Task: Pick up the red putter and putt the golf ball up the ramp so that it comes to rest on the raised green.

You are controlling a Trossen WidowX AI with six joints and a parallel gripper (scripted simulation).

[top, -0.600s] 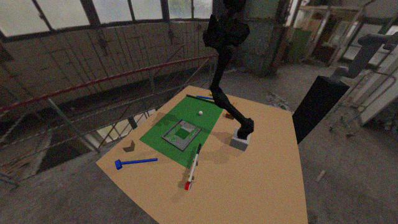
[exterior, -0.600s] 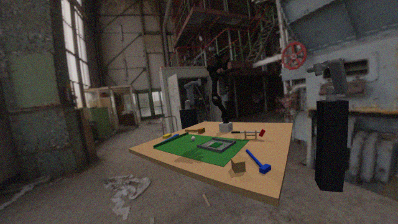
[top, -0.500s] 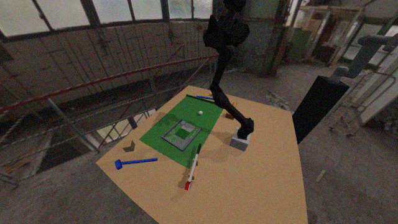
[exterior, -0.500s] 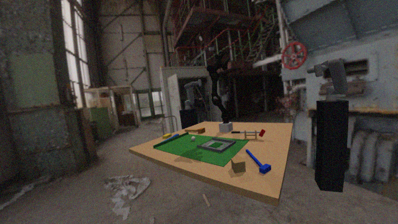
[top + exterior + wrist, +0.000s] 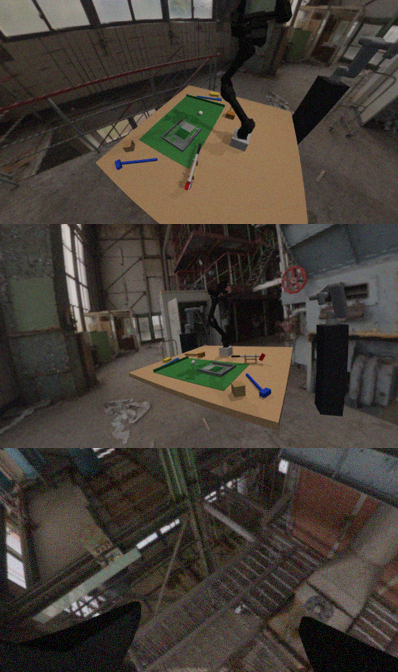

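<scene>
red putter lengthwise along table, head nearest camera

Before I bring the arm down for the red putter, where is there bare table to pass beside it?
Bare wood lies on the side of the red putter away from the green mat, below the grey arm base. It is crowded on the mat side, and toward the blue mallet and brown block.
</scene>
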